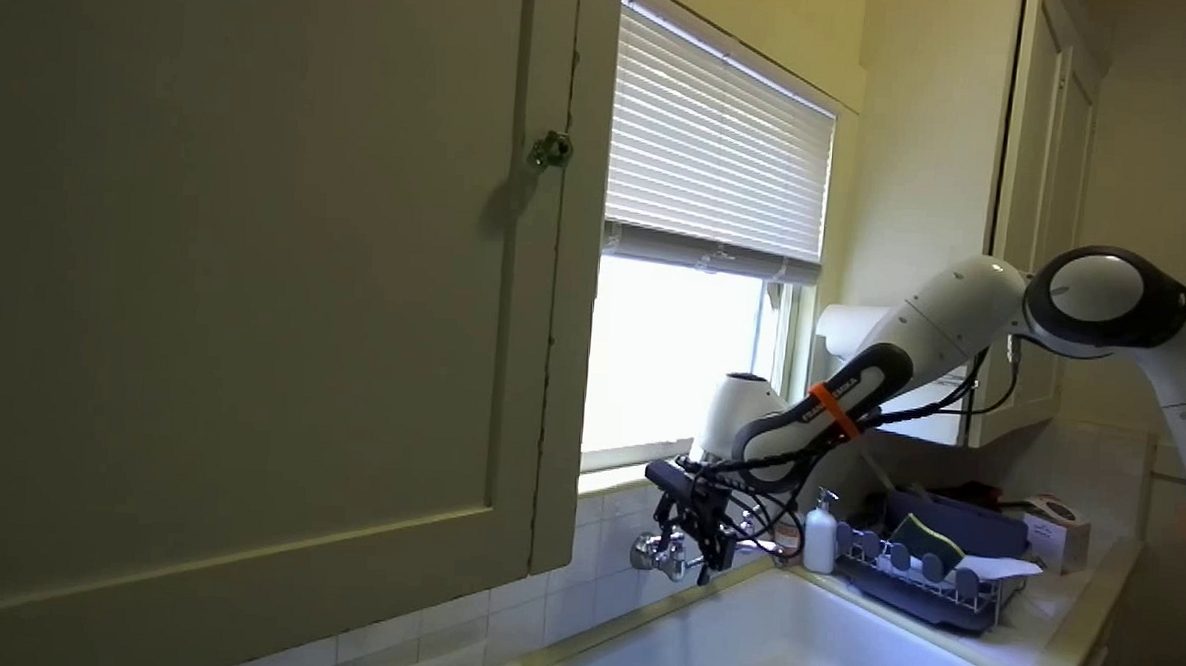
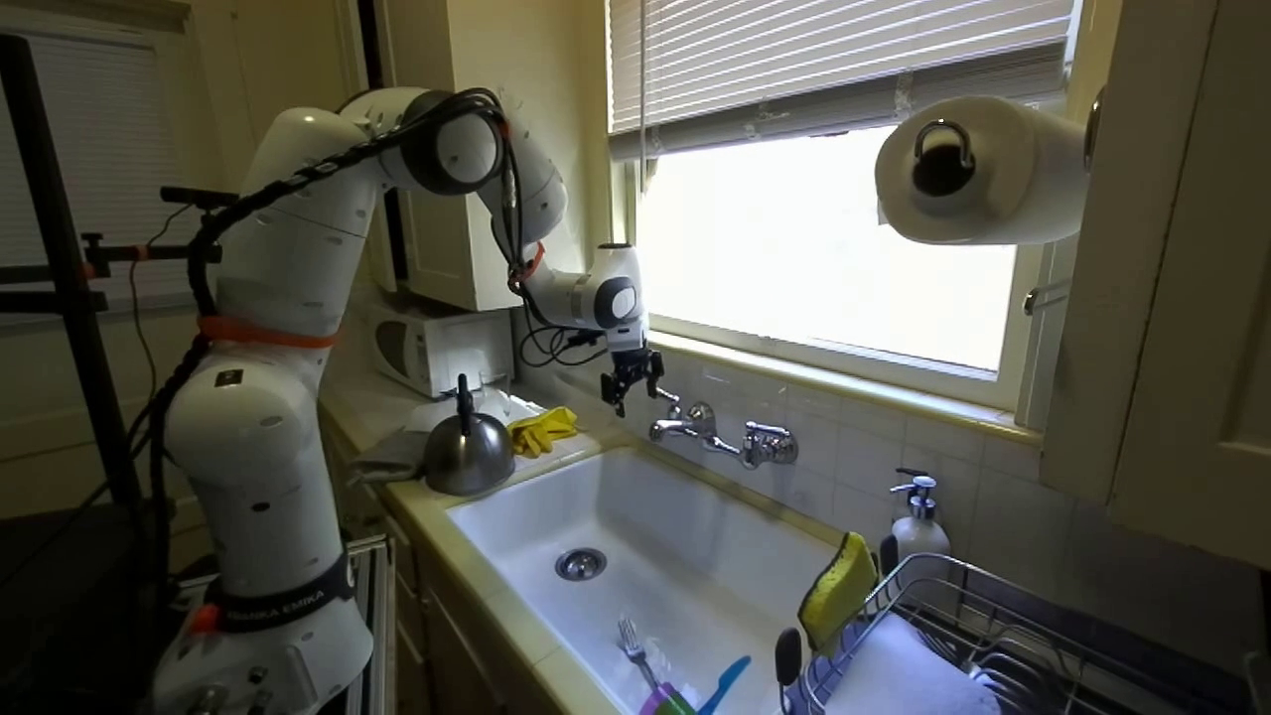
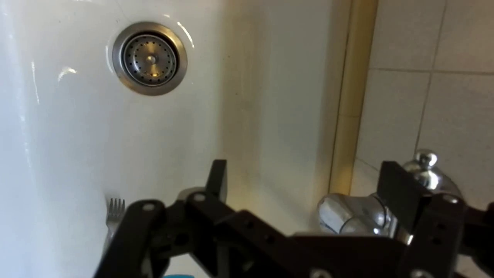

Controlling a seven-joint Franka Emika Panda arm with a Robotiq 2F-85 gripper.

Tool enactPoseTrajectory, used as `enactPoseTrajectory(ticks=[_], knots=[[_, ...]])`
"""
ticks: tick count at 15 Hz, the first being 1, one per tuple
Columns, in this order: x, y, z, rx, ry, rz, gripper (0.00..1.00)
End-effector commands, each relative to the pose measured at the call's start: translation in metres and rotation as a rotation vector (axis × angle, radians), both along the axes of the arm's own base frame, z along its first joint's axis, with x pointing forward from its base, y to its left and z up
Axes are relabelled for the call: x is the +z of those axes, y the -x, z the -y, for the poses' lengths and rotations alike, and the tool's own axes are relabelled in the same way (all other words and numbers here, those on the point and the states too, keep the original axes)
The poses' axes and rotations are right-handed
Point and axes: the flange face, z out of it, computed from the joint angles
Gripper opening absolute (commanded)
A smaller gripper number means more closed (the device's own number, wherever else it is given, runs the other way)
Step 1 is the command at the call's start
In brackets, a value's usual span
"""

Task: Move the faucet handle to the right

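The chrome faucet [image 2: 700, 422] is fixed to the tiled wall above the sink. Its small chrome handle [image 2: 671, 397] sticks out at the left end, close beside the gripper's fingers. My gripper [image 2: 638, 395] points down, open and empty, just in front of that end. In an exterior view the gripper [image 1: 683, 557] partly covers the faucet [image 1: 658, 552]. In the wrist view the gripper's [image 3: 305, 168] fingers are wide apart. The faucet [image 3: 347, 214] shows between them, near the right finger, which partly hides a rounded chrome piece [image 3: 434, 179]. I cannot tell whether a finger touches the faucet.
The white sink [image 2: 685, 516] lies below, with a drain [image 2: 580, 564] and a fork [image 2: 635, 645]. A kettle [image 2: 470, 452] and yellow gloves [image 2: 542, 430] stand left. A soap bottle [image 2: 919, 531] and dish rack [image 2: 953, 566] are right. The window sill [image 2: 844, 382] runs above.
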Motion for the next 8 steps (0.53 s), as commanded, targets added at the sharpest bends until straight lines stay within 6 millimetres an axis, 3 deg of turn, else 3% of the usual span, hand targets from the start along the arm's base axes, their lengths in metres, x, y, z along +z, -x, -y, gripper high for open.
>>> enactPoseTrajectory(ticks=[1,5,8], knots=[[0.010,0.003,-0.024,0.054,-0.035,0.040,1.00],[0.045,0.016,-0.041,0.089,-0.088,0.110,1.00],[0.047,0.010,-0.033,0.079,-0.061,0.147,1.00]])
